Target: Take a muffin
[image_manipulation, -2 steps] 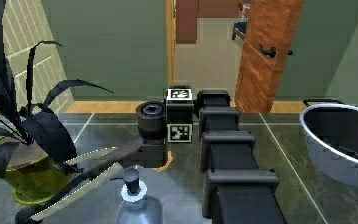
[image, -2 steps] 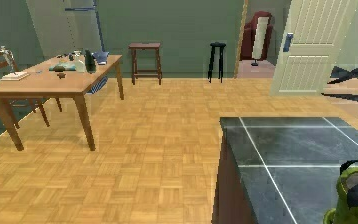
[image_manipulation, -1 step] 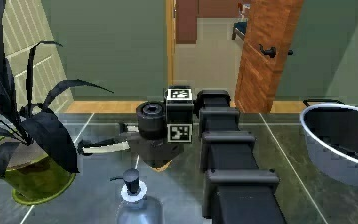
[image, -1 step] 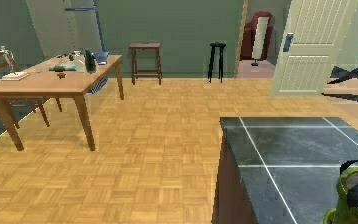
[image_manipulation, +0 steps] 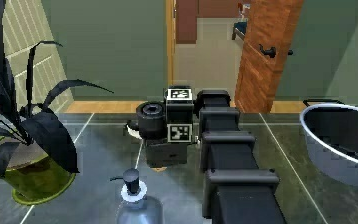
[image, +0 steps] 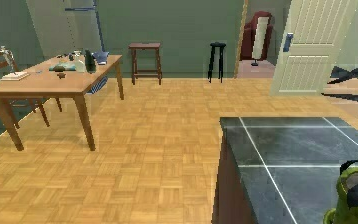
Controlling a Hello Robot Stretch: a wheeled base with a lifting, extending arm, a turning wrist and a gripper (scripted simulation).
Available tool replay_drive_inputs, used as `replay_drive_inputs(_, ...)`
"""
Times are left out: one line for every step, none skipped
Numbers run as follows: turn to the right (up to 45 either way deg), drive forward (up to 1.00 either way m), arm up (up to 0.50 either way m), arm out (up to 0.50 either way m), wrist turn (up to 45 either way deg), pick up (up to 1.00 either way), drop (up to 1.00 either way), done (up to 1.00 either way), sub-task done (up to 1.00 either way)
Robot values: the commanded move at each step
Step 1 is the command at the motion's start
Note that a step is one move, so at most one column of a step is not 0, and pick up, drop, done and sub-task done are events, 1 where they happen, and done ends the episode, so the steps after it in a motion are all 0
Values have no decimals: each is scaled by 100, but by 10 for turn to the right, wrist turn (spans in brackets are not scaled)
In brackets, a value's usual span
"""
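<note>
Muffin is probably that small pale blob (image_manipulation: pixel 133 128) on the dark tiled table (image_manipulation: pixel 97 150), right at the black two-finger gripper (image_manipulation: pixel 143 122). We can't tell how the jaws stand or whether they hold anything. We'd lift straight up, slowly, clear of the leafy potted plant (image_manipulation: pixel 27 140).
</note>
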Motion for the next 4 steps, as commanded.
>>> replay_drive_inputs(0,0,-12,0,0,0,0,0,0)
replay_drive_inputs(0,0,0,0,0,100,0,0,0)
replay_drive_inputs(0,0,10,0,0,0,0,0,0)
replay_drive_inputs(0,0,0,0,0,0,0,100,0)
